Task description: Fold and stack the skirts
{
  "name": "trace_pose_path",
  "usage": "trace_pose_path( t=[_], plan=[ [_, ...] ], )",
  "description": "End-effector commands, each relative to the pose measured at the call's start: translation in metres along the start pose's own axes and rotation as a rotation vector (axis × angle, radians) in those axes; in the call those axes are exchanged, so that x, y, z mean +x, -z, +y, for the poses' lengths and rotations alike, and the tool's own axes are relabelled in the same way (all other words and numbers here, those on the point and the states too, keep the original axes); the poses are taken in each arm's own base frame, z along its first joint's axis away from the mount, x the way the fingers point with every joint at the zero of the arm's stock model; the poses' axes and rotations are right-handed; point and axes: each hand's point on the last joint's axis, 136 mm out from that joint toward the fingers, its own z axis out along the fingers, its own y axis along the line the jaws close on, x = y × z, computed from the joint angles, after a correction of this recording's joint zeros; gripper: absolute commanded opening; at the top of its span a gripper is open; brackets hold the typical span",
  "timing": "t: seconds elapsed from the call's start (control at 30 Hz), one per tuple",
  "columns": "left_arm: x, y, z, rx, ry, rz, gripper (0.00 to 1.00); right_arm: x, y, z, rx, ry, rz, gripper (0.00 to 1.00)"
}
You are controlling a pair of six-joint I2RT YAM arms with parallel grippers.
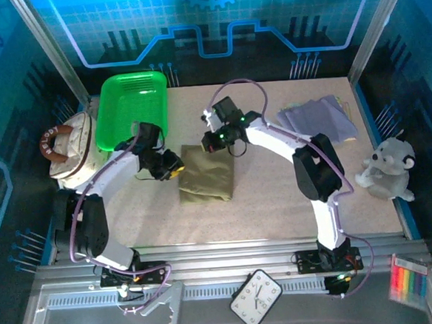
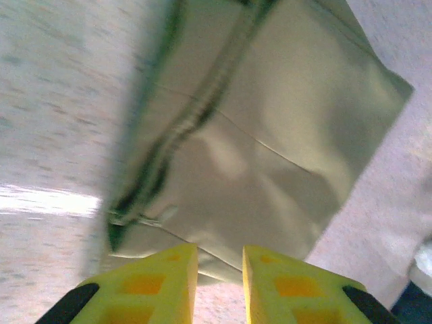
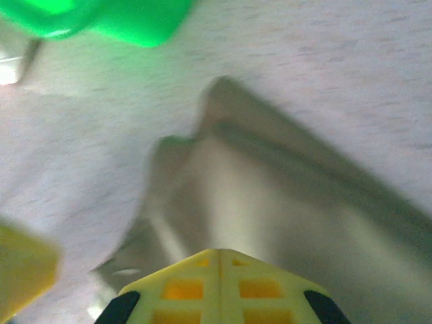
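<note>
A khaki-tan skirt (image 1: 206, 174) lies folded into a rectangle in the middle of the table. My left gripper (image 1: 172, 169) is at its left edge. In the left wrist view its yellow fingers (image 2: 162, 283) stand a little open, nothing between them, the khaki skirt (image 2: 256, 142) just ahead of the tips. At the skirt's back edge is my right gripper (image 1: 220, 141). The right wrist view has this gripper (image 3: 219, 253) shut, tips pressed together above the khaki cloth (image 3: 270, 202). A lavender-grey skirt (image 1: 318, 118) lies folded at the back right, a yellow-green edge (image 1: 346, 104) peeking from under it.
A green tray (image 1: 132, 108) stands at the back left with a cream handbag (image 1: 70, 146) beside it. A white plush toy (image 1: 387, 168) sits at the right edge. On the front rail lie a clock (image 1: 255, 299), a grey clip (image 1: 165, 303) and coloured markers (image 1: 407, 282).
</note>
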Motion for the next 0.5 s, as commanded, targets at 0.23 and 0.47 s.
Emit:
trace_pose_path(
  t=[0.23,0.47],
  plan=[
    [0.013,-0.075,0.016,-0.075,0.041,0.128,0.24,0.071,-0.033,-0.067,0.215,-0.177,0.304,0.00],
    [-0.024,-0.089,-0.015,-0.109,-0.089,0.129,0.26,0.119,-0.020,-0.015,-0.007,-0.488,0.264,0.00]
  ],
)
